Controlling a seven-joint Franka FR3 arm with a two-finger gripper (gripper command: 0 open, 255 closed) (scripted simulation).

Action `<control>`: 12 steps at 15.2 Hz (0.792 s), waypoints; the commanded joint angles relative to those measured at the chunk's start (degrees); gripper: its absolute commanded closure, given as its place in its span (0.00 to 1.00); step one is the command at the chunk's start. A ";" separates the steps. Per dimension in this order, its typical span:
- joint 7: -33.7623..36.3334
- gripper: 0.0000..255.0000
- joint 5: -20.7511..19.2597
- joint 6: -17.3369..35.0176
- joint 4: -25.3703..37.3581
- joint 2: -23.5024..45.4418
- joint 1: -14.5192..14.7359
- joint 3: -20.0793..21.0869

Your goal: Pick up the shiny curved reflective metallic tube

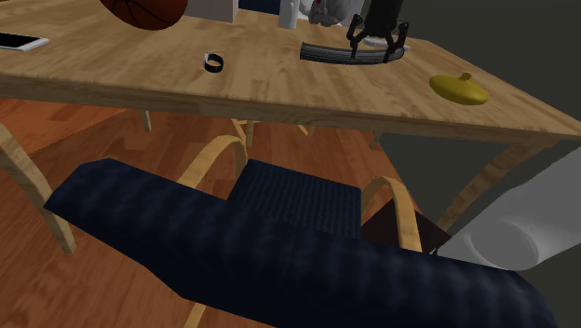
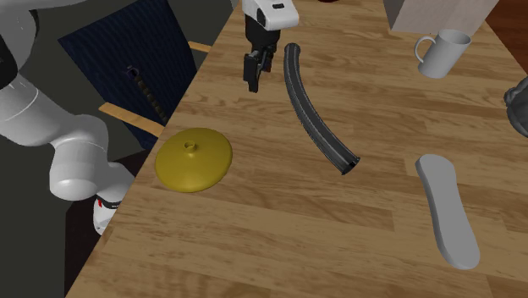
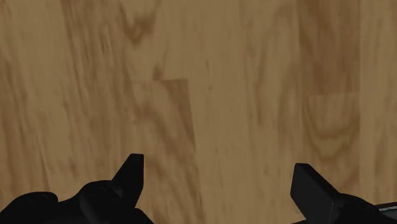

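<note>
The tube (image 2: pixel 315 118) is a long, dark grey curved piece lying flat on the wooden table (image 2: pixel 254 220). In the shoulder view the tube (image 1: pixel 326 52) lies across the far side of the table. My black gripper (image 2: pixel 254 74) hangs just above the wood beside one end of the tube, on the side toward the table's edge. The shoulder view shows the gripper (image 1: pixel 375 51) in front of the tube's right-hand end. In the wrist view the gripper (image 3: pixel 219 184) is open, its fingers (image 3: pixel 130 178) wide apart with only bare wood between them.
A yellow domed lid (image 2: pixel 195 159) lies near the table's edge. A white mug (image 2: pixel 440 52), a pale box (image 2: pixel 440 13) and a grey elongated object (image 2: pixel 448 212) are beyond the tube. A basketball (image 1: pixel 144 9), phone (image 1: pixel 19 42) and small black ring (image 1: pixel 214 62) sit further along. A dark blue chair (image 1: pixel 279 252) stands under the table's edge.
</note>
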 commanded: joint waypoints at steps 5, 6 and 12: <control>8.44 0.00 1.27 -4.85 18.91 13.57 -2.91 -2.81; 9.78 0.00 1.63 -5.92 22.39 15.90 -3.44 -3.33; 11.17 0.00 1.93 -3.31 20.78 16.82 -3.91 -3.87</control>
